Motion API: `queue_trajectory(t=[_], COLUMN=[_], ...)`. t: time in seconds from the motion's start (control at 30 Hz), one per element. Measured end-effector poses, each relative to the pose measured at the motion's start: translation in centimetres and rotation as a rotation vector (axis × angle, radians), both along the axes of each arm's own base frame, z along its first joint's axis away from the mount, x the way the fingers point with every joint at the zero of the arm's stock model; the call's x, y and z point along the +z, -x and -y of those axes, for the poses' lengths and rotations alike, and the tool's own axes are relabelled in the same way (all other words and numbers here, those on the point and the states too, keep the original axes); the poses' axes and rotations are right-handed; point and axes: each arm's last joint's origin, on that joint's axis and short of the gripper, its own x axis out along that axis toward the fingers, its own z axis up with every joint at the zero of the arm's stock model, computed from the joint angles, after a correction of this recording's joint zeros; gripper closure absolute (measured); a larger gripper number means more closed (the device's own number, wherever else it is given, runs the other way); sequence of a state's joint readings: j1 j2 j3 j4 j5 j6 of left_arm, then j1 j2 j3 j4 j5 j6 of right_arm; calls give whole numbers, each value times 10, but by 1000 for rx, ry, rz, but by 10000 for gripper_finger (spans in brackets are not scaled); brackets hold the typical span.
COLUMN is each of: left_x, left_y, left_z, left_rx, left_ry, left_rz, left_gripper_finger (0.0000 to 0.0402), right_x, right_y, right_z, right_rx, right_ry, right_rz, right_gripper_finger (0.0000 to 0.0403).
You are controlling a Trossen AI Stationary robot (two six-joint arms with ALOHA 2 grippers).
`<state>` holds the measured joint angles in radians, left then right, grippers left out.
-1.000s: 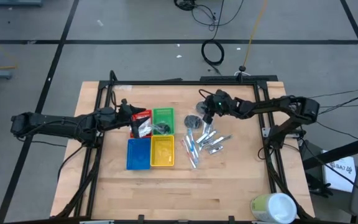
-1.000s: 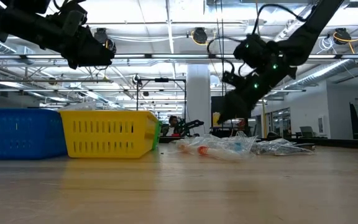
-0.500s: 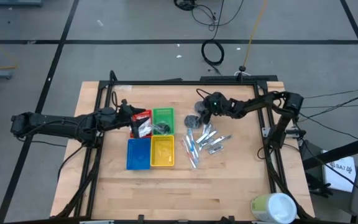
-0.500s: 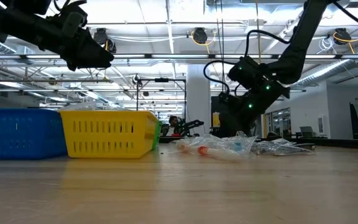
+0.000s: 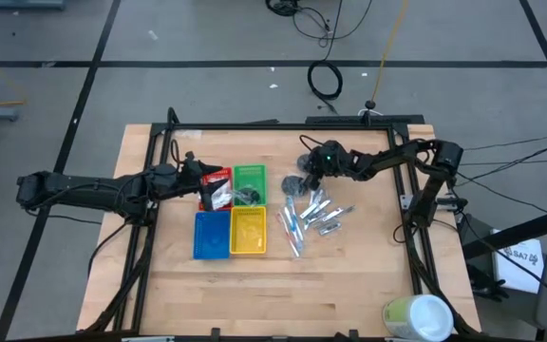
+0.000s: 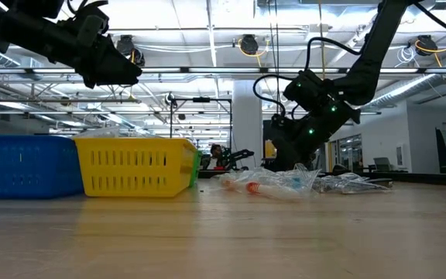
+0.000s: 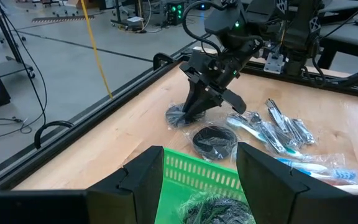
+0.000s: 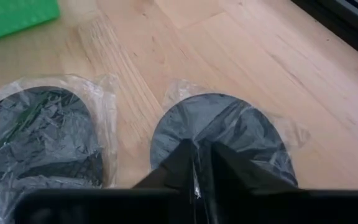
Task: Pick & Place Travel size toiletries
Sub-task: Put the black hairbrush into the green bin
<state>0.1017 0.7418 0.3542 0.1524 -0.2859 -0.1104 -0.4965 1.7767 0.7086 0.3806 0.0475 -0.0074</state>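
Observation:
Two dark grey discs in clear wrap lie flat on the table: one [image 8: 222, 127] under my right gripper [image 8: 197, 168], the other [image 8: 36, 134] beside it, nearer the green tray [image 5: 250, 182]. Silver nail clippers and wrapped toothbrushes lie in a loose pile toward the near edge. My right gripper [image 7: 188, 111] points down at the far disc [image 7: 180, 116], fingers nearly shut. My left gripper [image 5: 200, 180] hangs open above the red tray [image 5: 216, 188], which holds white packets. The green tray holds a dark wrapped item [image 7: 219, 208]. My right gripper pinches the clear wrap on the disc's top face [image 8: 199, 144] between its two fingertips. It comes slanting down from the table's right side. The disc lies flat on the table [image 8: 166, 37].
Blue tray [image 5: 212, 234] and yellow tray [image 5: 248, 231] sit side by side nearer the near edge. A large pale green and white cylinder [image 5: 418, 318] lies at the table's near right corner. A black frame rail [image 5: 273, 125] runs along the far edge.
My right gripper has come down and a little toward the table's left onto the far disc, its arm folding lower. That happened in the first half second; since then it has barely moved, its fingers still closing. The left arm has not moved.

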Motion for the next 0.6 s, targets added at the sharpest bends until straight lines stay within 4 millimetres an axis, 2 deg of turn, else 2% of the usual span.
queue_trajectory(t=[0.1,0.23,0.37,0.6], left_x=[0,0,0,1], left_y=[0,0,0,-3], left_z=[0,0,0,0], left_rx=[0,0,1,13], left_ry=[0,1,2,45], left_rz=[0,0,2,37], left_gripper_finger=[201,201,201,201], right_x=[0,3,14,62], right_y=[0,-2,-2,-6], right_z=[0,1,-1,-16], right_rx=[13,18,59,157], right_ry=[16,29,32,106], right_rz=[1,22,81,260], right_gripper_finger=[396,400,402,403])
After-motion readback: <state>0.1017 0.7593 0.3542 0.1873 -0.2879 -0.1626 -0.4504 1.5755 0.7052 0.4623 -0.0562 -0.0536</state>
